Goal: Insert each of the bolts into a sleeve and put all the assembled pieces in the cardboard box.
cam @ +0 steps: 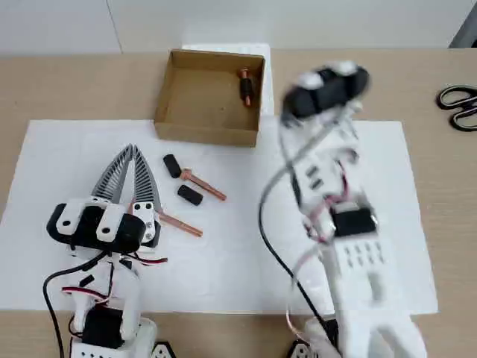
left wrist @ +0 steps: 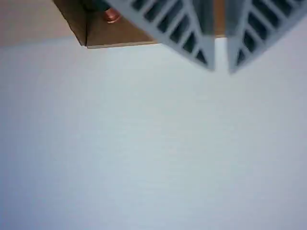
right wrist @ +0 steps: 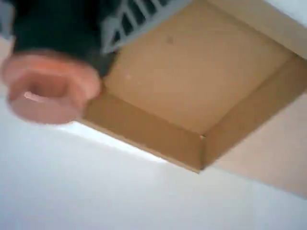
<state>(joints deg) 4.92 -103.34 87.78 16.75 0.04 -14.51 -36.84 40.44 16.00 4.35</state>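
1. High view: my left claw (cam: pixel 133 153) hangs over the white sheet (cam: pixel 238 253). Its 2 grey fingers are drawn to a point, the tips together or nearly so, with nothing between them. A black sleeve (cam: pixel 172 165) lies just beside the fingers and a 2nd sleeve (cam: pixel 190 195) lies near it. A copper bolt (cam: pixel 203 185) rests between the 2 sleeves. A 2nd bolt (cam: pixel 180 223) lies near the claw's base. None of the 4 is in my grip. My right arm (cam: pixel 328 86) is stretched out with its wrist by the right wall of the cardboard box (cam: pixel 205 134). A sleeved bolt (cam: pixel 246 87) shows just inside that wall. From here I cannot tell whether it lies on the box floor or hangs above it. Scissors (cam: pixel 458 104) sit on the table (cam: pixel 74 82), well apart.

2. Left wrist view: my left claw (left wrist: pixel 221 64) shows its 2 ribbed tips almost meeting, with a sliver of white sheet (left wrist: pixel 144 153) between them. It holds nothing and touches nothing. A corner of the cardboard box (left wrist: pixel 115 36) lies beyond, with a copper end (left wrist: pixel 112 17) inside it.

3. Right wrist view: my right claw (right wrist: pixel 98 33) is clamped on an assembled piece (right wrist: pixel 53 88). The piece is a dark sleeve with the round copper bolt head facing the camera. 1 grey finger (right wrist: pixel 139 14) presses its side. The piece hangs over the edge of the cardboard box (right wrist: pixel 144 139), whose visible floor is bare.
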